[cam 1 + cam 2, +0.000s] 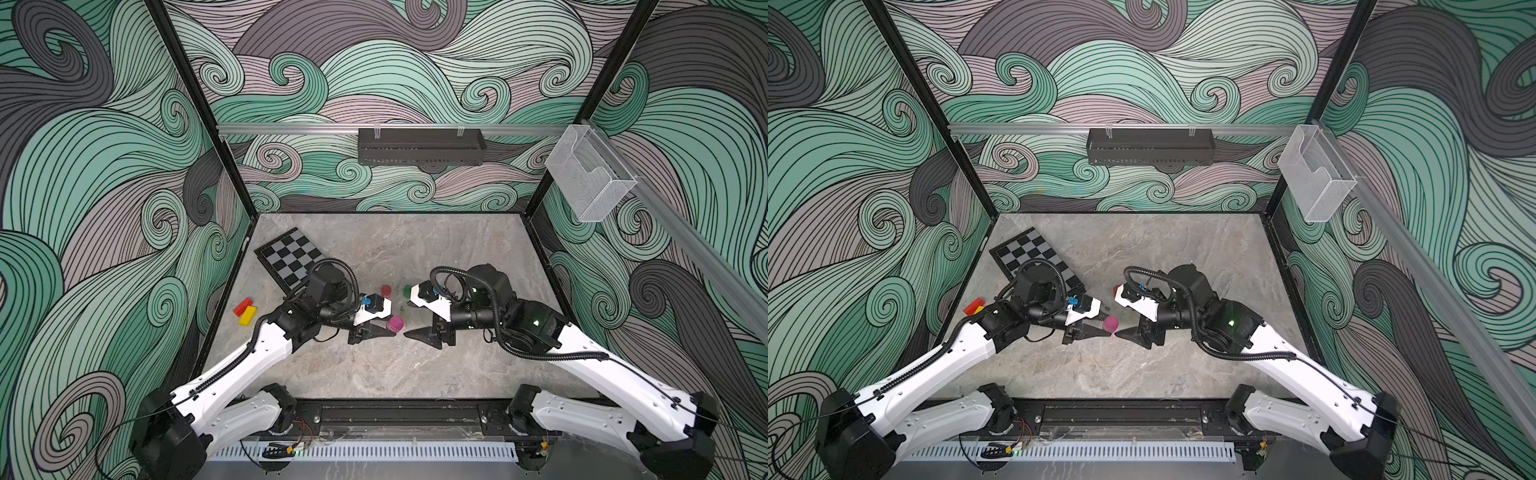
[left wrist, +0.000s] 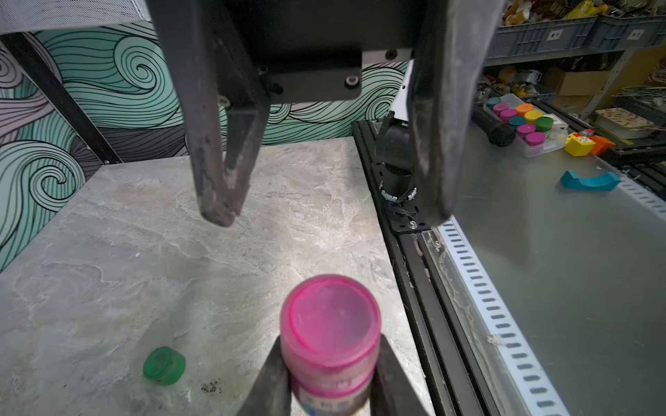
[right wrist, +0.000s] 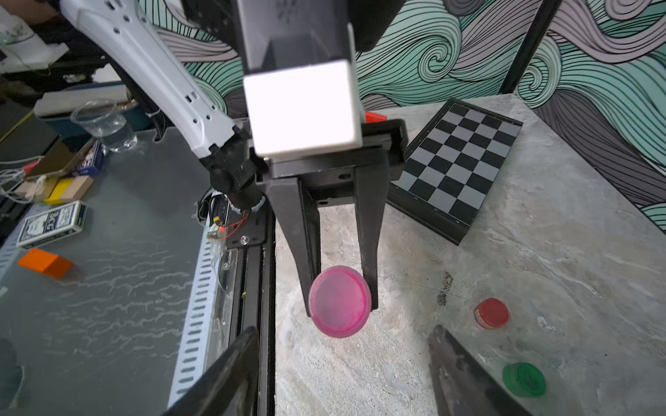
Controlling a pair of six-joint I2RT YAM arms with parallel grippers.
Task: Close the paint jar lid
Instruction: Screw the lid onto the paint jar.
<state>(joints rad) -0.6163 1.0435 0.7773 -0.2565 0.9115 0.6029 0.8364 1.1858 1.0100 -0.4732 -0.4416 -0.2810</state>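
Observation:
My left gripper (image 1: 390, 330) is shut on a pink paint jar (image 1: 395, 323), its fingers pressed against both sides of the body below the lid. A pink lid (image 2: 329, 317) sits on top of the jar (image 2: 329, 389), covering its mouth. In the right wrist view the lid (image 3: 340, 300) faces the camera between the left gripper's fingers (image 3: 369, 252). My right gripper (image 1: 409, 322) stands open just right of the jar, a short gap away and holding nothing. Its fingertips (image 3: 438, 333) are spread wide on either side of the lid's line.
A small red jar (image 1: 386, 290) and a green jar (image 1: 407, 289) stand just behind the grippers. A folded chessboard (image 1: 293, 253) lies at the back left. Red and yellow blocks (image 1: 245, 311) sit by the left wall. The table's front edge rail (image 3: 266, 252) is close.

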